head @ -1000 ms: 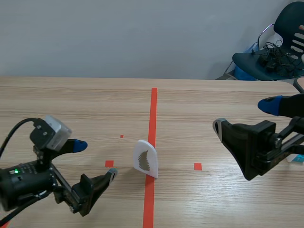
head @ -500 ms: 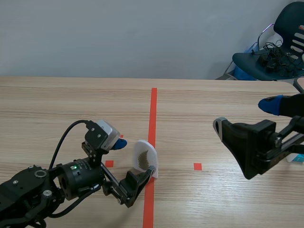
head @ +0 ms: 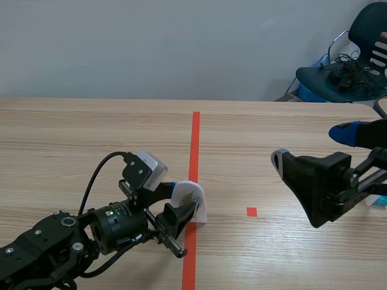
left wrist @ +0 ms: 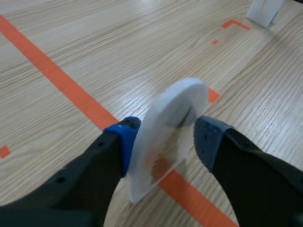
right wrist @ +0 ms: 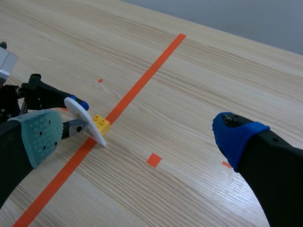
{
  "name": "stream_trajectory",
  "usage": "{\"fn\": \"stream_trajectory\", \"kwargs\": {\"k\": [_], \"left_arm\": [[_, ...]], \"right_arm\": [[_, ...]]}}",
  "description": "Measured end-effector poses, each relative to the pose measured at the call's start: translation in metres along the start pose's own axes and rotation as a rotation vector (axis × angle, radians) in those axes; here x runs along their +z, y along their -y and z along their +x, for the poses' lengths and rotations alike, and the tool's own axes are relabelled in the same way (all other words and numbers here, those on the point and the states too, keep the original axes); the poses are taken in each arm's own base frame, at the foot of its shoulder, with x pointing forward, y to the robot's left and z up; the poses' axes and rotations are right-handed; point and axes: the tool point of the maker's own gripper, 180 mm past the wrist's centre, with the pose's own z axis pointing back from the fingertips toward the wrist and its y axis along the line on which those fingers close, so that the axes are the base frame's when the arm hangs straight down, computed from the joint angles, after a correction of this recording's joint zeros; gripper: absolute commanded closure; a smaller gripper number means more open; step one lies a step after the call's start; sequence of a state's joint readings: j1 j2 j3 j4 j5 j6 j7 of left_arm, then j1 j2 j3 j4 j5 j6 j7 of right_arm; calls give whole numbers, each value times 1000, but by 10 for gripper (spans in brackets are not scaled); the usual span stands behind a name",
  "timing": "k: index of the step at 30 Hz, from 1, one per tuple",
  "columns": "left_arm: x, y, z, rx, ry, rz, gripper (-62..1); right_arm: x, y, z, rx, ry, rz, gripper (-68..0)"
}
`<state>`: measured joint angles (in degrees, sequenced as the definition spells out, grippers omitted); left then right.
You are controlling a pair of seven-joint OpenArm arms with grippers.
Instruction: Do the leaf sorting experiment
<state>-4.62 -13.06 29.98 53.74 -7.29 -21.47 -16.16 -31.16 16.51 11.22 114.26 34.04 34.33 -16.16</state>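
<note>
Leaf card (left wrist: pixel 165 124), inside left end effector (left wrist: pixel 165 142)

Plain grey-blue wall (head: pixel 151 42) ran across frame top. Light wooden table (head: pixel 72 127) below. Dark chair (head: pixel 370 24), upper right, held tangled cables (head: pixel 346 67).

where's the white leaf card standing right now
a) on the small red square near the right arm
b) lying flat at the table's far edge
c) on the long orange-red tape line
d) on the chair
c: the white leaf card stands upright on the long tape line down the table's middle, right at the left gripper.
</note>
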Motion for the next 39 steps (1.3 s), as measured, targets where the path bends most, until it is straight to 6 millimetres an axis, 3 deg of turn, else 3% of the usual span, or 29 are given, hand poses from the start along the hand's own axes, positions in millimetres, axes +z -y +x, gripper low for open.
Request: {"fn": "stream_trajectory", "kwargs": {"k": [8,12,15,17,21,24,27,30,34,39], "left_arm": [[-2,2,1,4,5,-3,-86],[-1,3,3,4,-2,-13,-70],[9,6,22,18,40,-49,-70],[20,-3,41,-3,73,-20,-70],[60,-43,85,-37,172,105,-70],[98,-92,95,-44,189,271,-70],[136,-146,80,-31,130,490,-70],[168,-187,62,22,110,679,-70],[187,-212,27,101,61,774,-70],[200,-228,-2,145,42,838,-70]], "right_arm": [[0,0,0,0,0,0,-679],[0,0,0,0,0,0,-679],[0,0,0,0,0,0,-679],[0,0,0,0,0,0,-679],[0,0,0,0,2,0,-679],[0,0,2,0,9,0,-679],[0,0,2,0,9,0,-679],[0,0,2,0,11,0,-679],[0,0,2,0,11,0,-679],[0,0,2,0,11,0,-679]]}}
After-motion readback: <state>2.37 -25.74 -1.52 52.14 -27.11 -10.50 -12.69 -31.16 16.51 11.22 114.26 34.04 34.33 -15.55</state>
